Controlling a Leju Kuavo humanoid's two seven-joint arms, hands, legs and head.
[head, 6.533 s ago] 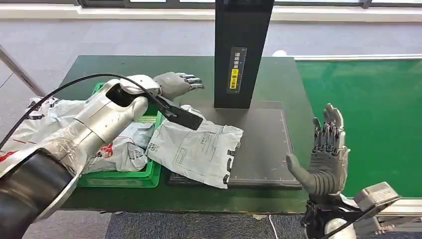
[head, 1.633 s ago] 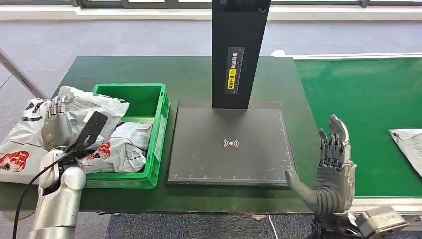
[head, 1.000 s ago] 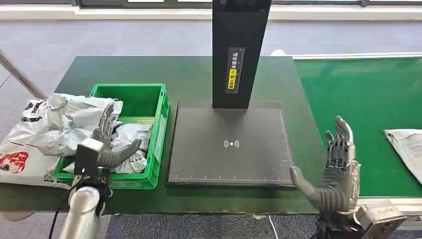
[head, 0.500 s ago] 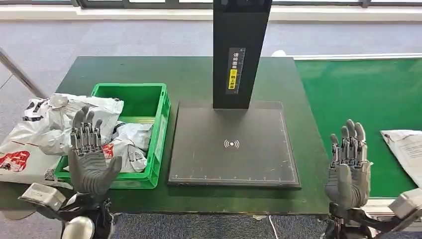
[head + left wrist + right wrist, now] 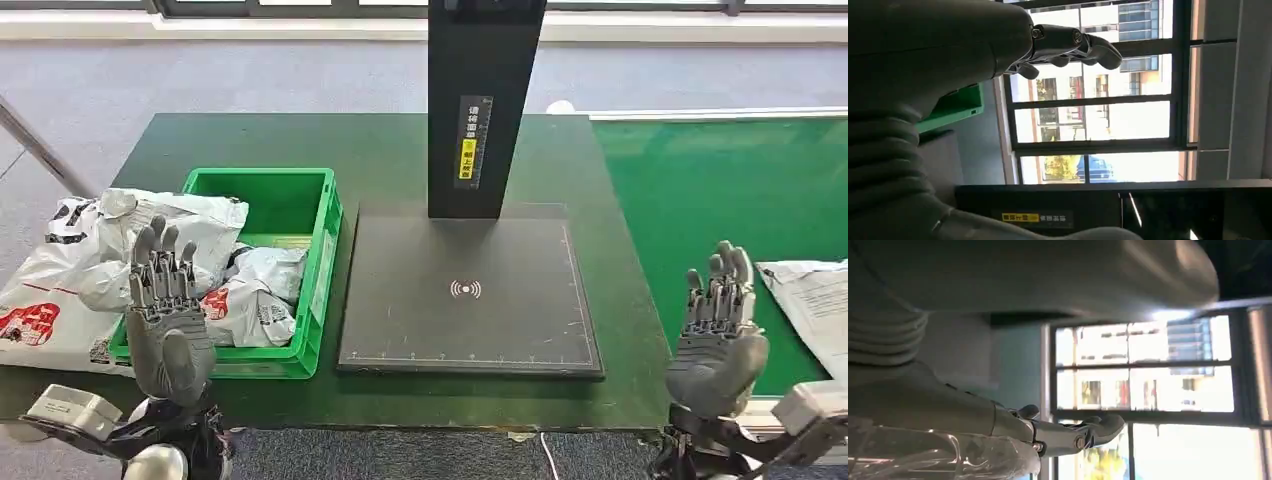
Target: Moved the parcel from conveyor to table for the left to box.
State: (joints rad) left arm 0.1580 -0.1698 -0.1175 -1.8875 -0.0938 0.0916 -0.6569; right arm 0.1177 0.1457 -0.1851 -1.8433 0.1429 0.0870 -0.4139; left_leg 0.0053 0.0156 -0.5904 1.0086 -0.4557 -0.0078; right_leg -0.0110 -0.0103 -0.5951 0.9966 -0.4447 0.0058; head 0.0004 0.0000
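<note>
Both hands have shifted slightly since half a second ago: the left hand (image 5: 168, 318) has drifted a little toward the crate side and the right hand (image 5: 718, 330) has moved outward toward the conveyor (image 5: 720, 190), while the parcel (image 5: 812, 305) on the belt now lies a little nearer to that hand. Left hand: raised upright at the near edge of the bench (image 5: 390, 150), palm facing the robot, fingers straight and apart, holding nothing. Right hand: raised upright at the near corner where bench meets conveyor, fingers extended and apart, holding nothing. Parcel: a white bag lying flat on the green belt, just beside the right hand, partly cut off by the picture edge. A green crate (image 5: 300, 215) stands on the left part of the bench with several white bags (image 5: 245, 300) in it; more bags (image 5: 60, 270) spill over its outer side. A black pad (image 5: 470, 290) lies at mid-bench, with a black upright column (image 5: 485, 100) at its far edge.
</note>
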